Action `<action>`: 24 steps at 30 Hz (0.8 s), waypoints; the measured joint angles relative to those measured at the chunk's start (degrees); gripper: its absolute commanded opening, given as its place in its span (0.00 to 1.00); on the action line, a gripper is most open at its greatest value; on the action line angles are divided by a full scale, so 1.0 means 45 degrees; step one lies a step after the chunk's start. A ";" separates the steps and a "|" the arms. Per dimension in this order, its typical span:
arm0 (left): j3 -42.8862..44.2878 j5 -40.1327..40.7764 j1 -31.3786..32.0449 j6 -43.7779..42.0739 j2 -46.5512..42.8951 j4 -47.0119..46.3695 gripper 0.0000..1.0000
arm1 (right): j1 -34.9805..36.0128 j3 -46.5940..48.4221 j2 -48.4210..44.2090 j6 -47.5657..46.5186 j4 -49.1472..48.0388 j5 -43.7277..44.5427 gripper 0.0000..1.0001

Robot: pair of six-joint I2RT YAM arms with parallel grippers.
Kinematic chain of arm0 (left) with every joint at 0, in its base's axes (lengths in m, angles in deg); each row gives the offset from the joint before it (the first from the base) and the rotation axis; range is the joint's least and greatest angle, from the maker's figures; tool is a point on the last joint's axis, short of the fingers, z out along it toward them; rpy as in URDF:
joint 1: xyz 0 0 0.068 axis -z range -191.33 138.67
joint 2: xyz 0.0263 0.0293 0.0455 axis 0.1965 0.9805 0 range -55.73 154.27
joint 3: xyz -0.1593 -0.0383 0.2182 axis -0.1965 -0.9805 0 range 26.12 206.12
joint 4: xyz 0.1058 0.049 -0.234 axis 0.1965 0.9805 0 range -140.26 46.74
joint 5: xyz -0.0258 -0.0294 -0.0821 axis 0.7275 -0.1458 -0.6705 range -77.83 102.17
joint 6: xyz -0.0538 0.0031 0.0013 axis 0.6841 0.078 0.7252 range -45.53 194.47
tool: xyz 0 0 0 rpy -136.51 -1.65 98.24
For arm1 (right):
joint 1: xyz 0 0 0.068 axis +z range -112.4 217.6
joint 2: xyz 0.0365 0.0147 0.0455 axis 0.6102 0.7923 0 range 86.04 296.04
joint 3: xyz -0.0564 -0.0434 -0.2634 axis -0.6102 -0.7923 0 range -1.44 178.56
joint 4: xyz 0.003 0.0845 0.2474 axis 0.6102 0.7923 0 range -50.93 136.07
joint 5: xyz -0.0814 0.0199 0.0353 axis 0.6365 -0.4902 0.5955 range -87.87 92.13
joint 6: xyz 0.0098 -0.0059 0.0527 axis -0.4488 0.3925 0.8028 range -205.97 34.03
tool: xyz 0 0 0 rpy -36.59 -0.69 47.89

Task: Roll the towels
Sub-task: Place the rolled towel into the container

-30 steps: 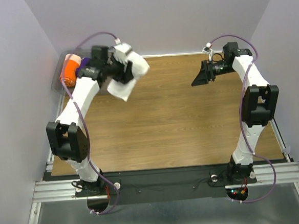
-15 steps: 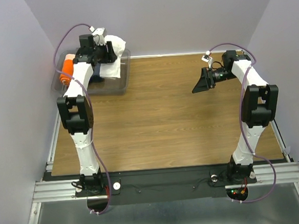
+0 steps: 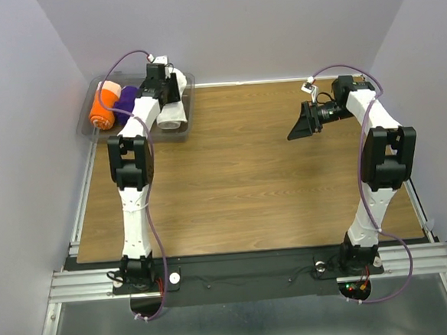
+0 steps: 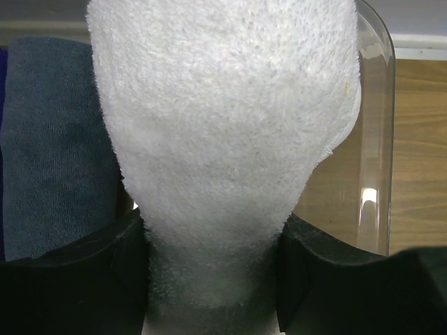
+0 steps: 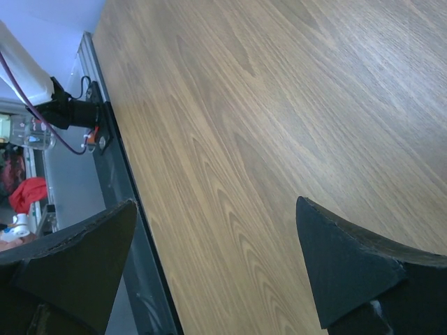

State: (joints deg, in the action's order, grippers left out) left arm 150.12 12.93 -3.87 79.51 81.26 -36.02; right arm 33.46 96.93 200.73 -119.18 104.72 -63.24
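One white towel [image 3: 172,116] matters here, and it is already rolled and sitting in the clear bin [image 3: 184,132] at the desk's [image 3: 247,181] far left corner. It takes the right-hand end of the bin, just inside the right wall. The orange roll [image 3: 103,108] fills the bin's left end and the purple roll [image 3: 129,97] lies between that and the left arm.

The left jaws are closed on the white towel [image 4: 223,139]. In the wrist view a finger presses in from each side and the cloth is pinched narrow between them, then bulges wide beyond the tips. So the towel lies straight ahead of those jaws, toward the bin's far wall. Its long axis appears to run near-to-far, in line with the arm's reach, though the arm hides much of it from above. The grey-blue roll [image 4: 59,139] sits just beside it on the left, and the bin's curved clear wall [image 4: 374,139] is just beside it on the right.

The right jaws are spread wide and hold nothing. They hang over bare desk well to the right of the bin, so the left arm is plainly the nearer one.

The coming move looks like a release and a withdrawal back along that axis. The tight fit between the grey-blue roll and the wall leaves little room for the fingers to part, and a snag on the terry could drag the roll loose.
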 measured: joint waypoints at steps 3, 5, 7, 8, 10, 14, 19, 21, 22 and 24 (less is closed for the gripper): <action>0.0170 0.0787 0.0199 -0.0136 0.0238 -0.0170 0.00 | 0.0000 0.0000 0.0019 -0.0034 0.0005 0.0000 1.00; 0.0170 0.1078 0.0301 -0.0214 0.0306 -0.0233 0.00 | 0.0005 0.0000 0.0034 -0.0053 0.0019 0.0000 1.00; 0.0325 0.1627 0.0432 -0.0355 0.0452 -0.0248 0.00 | 0.0000 0.0000 0.0039 -0.0087 0.0049 0.0000 1.00; 0.0379 0.1734 0.0466 -0.0374 0.0486 -0.0243 0.00 | 0.0000 0.0000 0.0049 -0.0102 0.0068 0.0000 1.00; 0.0559 0.2166 0.0602 -0.0500 0.0665 -0.0243 0.00 | 0.0005 0.0000 0.0068 -0.0141 0.0092 -0.0005 1.00; 0.0831 0.2841 0.0933 -0.0767 0.0981 -0.0175 0.00 | 0.0000 0.0000 0.0165 -0.0233 0.0097 -0.0005 1.00; 0.1078 0.3439 0.1205 -0.1093 0.1103 0.0335 0.00 | 0.0000 0.0000 0.0296 -0.0321 0.0155 -0.0019 1.00; 0.1277 0.3604 0.1297 -0.1200 0.1122 0.0738 0.00 | 0.0000 0.0000 0.0306 -0.0379 0.0228 -0.0058 1.00; 0.1443 0.3672 0.1321 -0.1239 0.1146 0.1035 0.00 | 0.0000 0.0000 0.0306 -0.0398 0.0243 -0.0073 1.00; 0.1889 0.3711 0.1341 -0.1253 0.1253 0.1666 0.00 | 0.0000 0.0000 0.0306 -0.0447 0.0296 -0.0097 1.00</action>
State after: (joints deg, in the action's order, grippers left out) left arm 158.62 29.63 2.17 73.87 86.90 -28.52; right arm 33.46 96.93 202.11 -121.19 106.05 -63.67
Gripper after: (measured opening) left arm 0.636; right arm 0.999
